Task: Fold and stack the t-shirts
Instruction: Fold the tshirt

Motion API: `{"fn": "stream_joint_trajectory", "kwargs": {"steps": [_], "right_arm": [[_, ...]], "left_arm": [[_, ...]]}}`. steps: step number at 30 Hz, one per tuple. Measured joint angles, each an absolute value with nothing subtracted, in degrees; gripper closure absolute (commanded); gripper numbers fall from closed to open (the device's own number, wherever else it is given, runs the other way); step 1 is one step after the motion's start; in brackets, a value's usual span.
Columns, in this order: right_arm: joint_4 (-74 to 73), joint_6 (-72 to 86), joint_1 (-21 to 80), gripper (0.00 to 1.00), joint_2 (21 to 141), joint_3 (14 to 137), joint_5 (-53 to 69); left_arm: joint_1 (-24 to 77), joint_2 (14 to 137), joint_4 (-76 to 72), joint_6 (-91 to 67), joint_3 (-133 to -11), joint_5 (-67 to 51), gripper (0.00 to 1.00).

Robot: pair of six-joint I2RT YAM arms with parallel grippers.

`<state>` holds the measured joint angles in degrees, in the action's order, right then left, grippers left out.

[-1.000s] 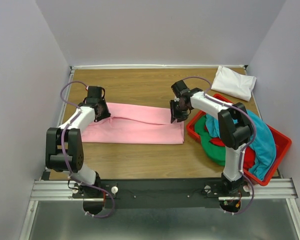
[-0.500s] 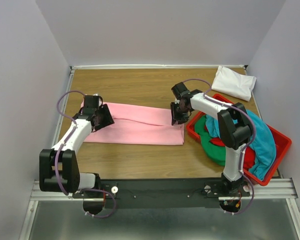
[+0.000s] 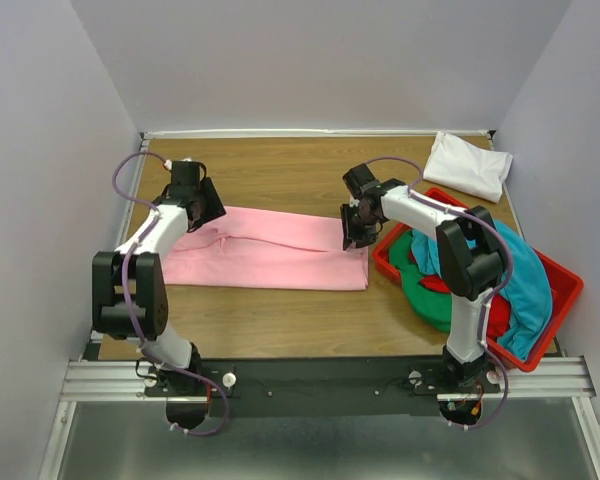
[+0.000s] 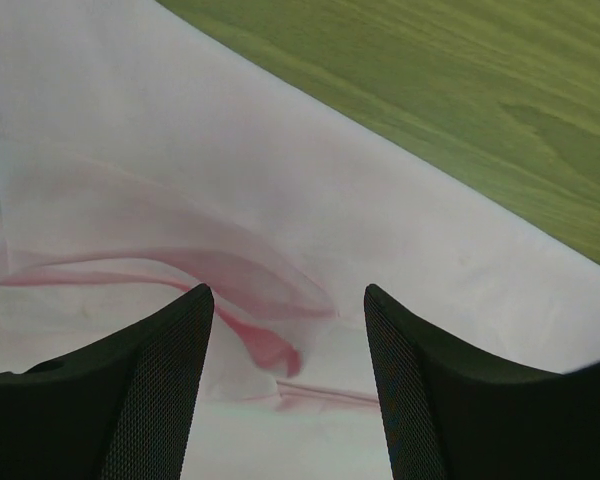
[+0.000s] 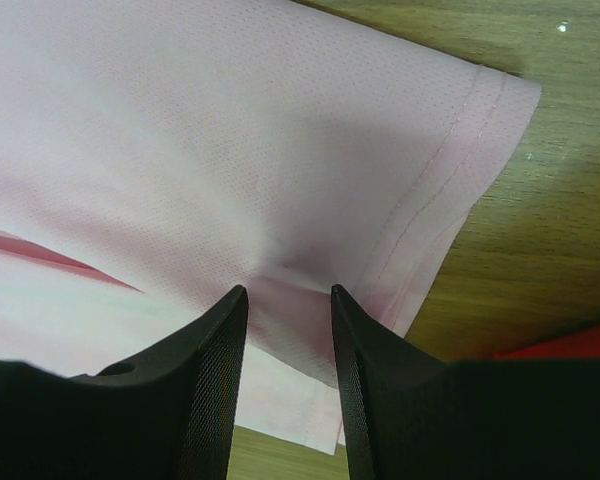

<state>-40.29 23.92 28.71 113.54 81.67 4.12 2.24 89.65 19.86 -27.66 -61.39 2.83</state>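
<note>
Wooden counter (image 3: 280, 168) was boxed in by plain pale lilac-grey walls (image 3: 320, 60) at left, far and right. White strip (image 3: 320, 132) ran along its far edge. Metal rail (image 3: 560, 378) sat at near edge, grey panel (image 3: 320, 445) nearer still. Light was even, soft.

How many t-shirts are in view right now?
5: pink shirt spread mid-table; white shirt folded, far-right corner; teal, green and red heaped in the bin, possibly hiding more.
</note>
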Motion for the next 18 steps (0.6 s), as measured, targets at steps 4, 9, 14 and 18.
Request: {"fn": "stream_joint_trajectory", "kwargs": {"steps": [4,9,14,18], "right_arm": [[-40.29,23.92,28.82,0.54,112.81,81.67,4.1],[-40.27,23.94,28.82,0.54,112.27,81.67,4.08],[-40.27,23.94,28.82,0.54,112.27,81.67,4.1],[-40.27,23.94,28.82,0.54,112.27,81.67,4.1]], "left_arm": [[2.26,95.29,18.7,-27.55,-61.28,3.03,0.3],[2.26,95.94,17.67,-27.29,-58.0,3.01,0.29],[2.26,93.21,17.47,-27.27,-53.74,3.01,0.29],[2.26,89.71,17.78,-27.31,-52.05,3.01,0.29]]}}
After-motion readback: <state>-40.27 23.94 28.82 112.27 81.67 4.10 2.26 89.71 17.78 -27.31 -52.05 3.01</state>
